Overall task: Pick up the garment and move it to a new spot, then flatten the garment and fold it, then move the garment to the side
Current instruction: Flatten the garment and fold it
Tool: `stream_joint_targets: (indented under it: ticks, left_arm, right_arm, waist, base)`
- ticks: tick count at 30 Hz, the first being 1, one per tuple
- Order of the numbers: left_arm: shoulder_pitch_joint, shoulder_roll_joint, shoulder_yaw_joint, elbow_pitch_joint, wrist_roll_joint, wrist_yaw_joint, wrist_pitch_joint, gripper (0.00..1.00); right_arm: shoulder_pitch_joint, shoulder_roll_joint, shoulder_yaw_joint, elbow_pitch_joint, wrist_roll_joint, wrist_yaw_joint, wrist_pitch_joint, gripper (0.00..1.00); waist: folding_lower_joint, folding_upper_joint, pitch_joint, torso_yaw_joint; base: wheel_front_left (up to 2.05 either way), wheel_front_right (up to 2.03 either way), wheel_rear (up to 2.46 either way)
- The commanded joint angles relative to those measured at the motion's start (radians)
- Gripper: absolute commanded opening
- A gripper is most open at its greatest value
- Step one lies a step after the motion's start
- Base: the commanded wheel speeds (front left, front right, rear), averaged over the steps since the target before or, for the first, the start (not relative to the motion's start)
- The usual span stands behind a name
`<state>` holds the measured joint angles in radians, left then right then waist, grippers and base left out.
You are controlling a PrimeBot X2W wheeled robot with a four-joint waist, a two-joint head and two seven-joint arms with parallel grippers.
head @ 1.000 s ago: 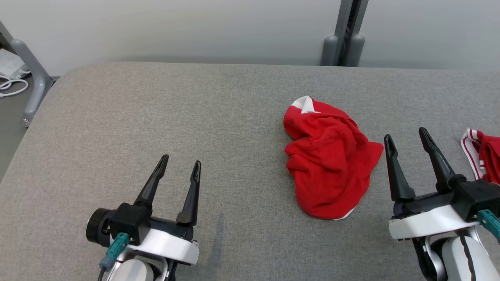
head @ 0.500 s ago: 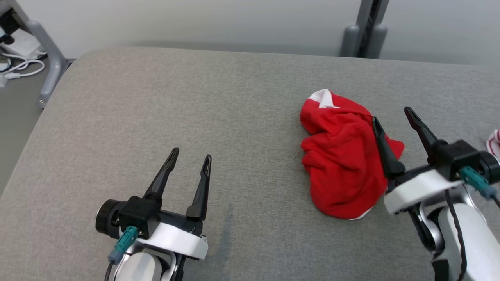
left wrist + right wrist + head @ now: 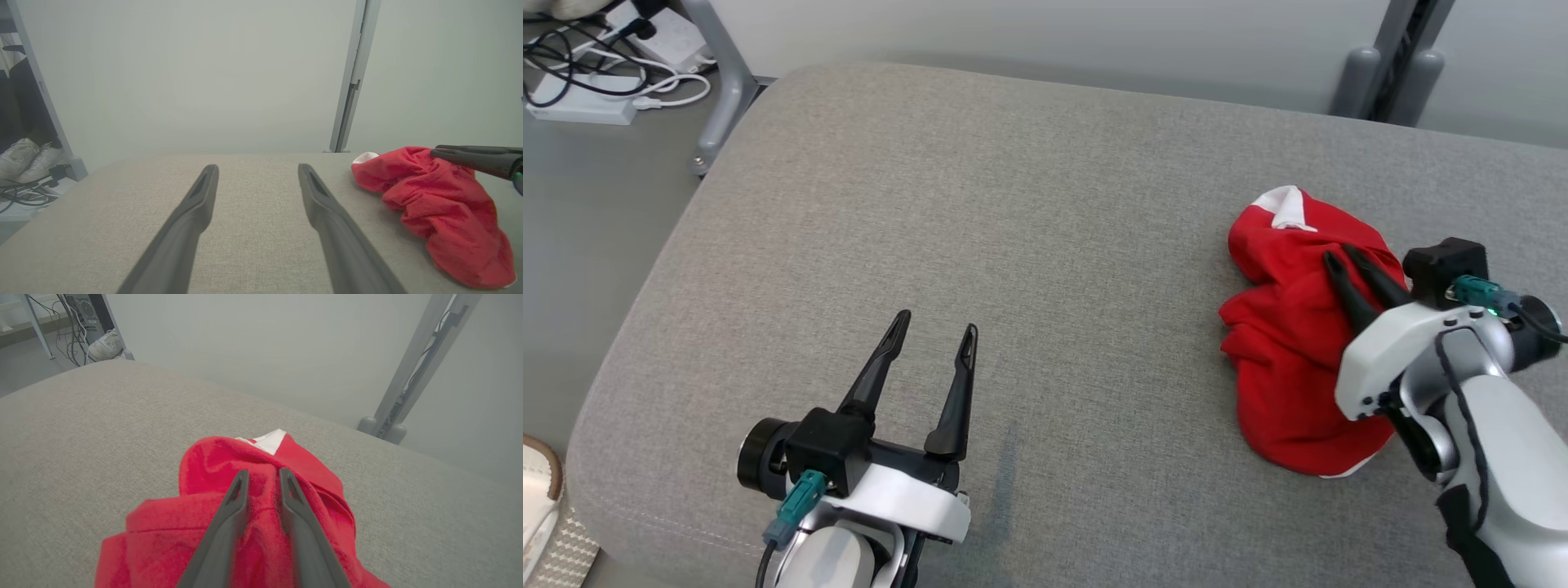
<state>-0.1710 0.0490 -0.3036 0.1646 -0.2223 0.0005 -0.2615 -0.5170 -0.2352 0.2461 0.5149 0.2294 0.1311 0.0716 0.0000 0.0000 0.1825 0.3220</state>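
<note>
Your garment [image 3: 1290, 359] is plain bright red, with a white patch at its far edge and a thin white trim along the near hem. The surface [image 3: 1013, 204] under it is mid grey with a fine woven fleck. The left tool [image 3: 937, 322] and right tool [image 3: 1339, 253] both have black fingers, white collars and a teal connector. The sneakers [image 3: 28, 157] are white, and the wall [image 3: 204, 73] is pale grey.

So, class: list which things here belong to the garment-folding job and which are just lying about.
Job: red garment, right gripper, left gripper, grey cushioned table.
Lying about: cables, white power strip, metal post.
</note>
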Motion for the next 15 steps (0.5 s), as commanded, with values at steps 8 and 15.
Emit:
stream_joint_targets:
  ticks: [8, 15]
  left_arm:
    - [0.015, 0.003, 0.015, 0.009, 0.011, 0.001, -0.004, 1.00]
    - [0.027, 0.003, 0.028, -0.002, 0.025, -0.003, -0.004, 1.00]
  right_arm:
    - [-0.060, 0.031, 0.096, -0.059, 0.109, -0.001, -0.136, 0.00]
    - [-0.080, 0.047, 0.078, -0.199, 0.190, -0.001, -0.248, 0.00]
  waist:
    - [0.0000, 0.0000, -0.041, 0.020]
    - [0.0000, 0.0000, -0.057, 0.004]
  base:
    - [0.00, 0.00, 0.00]
    - [0.00, 0.00, 0.00]
